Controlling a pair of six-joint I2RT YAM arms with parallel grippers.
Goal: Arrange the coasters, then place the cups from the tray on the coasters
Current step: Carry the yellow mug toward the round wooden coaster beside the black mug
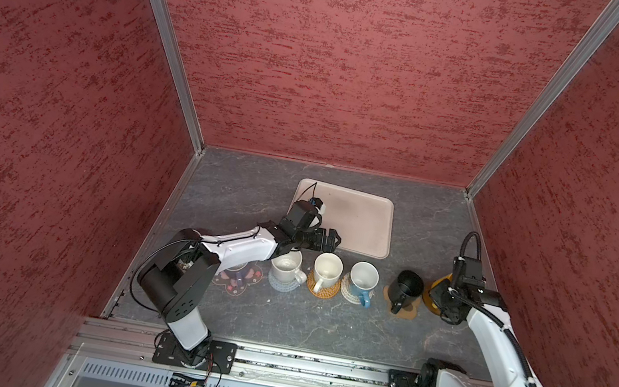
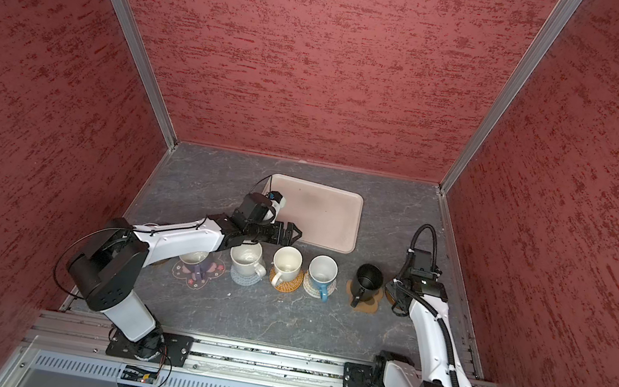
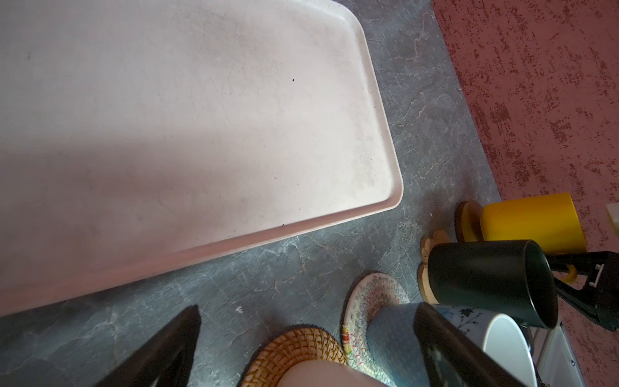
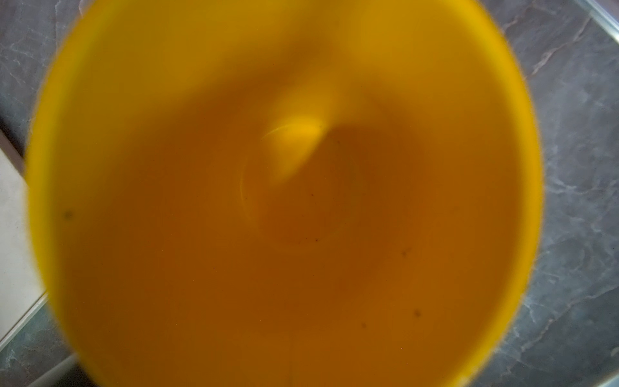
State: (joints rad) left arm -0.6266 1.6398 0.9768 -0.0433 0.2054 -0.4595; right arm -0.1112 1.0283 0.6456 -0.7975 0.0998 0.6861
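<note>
The pale tray point(image 1: 362, 220) holds nothing. My left gripper point(image 1: 335, 239) hovers open over its near left corner; its jaws point(image 3: 308, 315) are spread with nothing between them. Cups stand in a row in front. A white cup point(image 1: 285, 264) is on the grey-blue coaster point(image 1: 282, 286). A cream cup point(image 1: 327, 268) is on the orange coaster point(image 3: 294, 345). The light blue cup point(image 1: 363, 279) is on the pale patterned coaster point(image 3: 371, 295), and the black cup point(image 1: 406, 288) on the paw coaster point(image 1: 407, 312). My right gripper point(image 1: 438, 303) is shut on the handle of the yellow cup point(image 3: 532, 217), which rests on a wooden disc point(image 3: 469, 221).
A further cup point(image 1: 234, 273) on the pink flower coaster point(image 1: 238, 287) is mostly hidden under my left arm. Red walls point(image 1: 58, 121) close in the left, back and right. A metal rail point(image 1: 293, 364) runs along the table's front edge.
</note>
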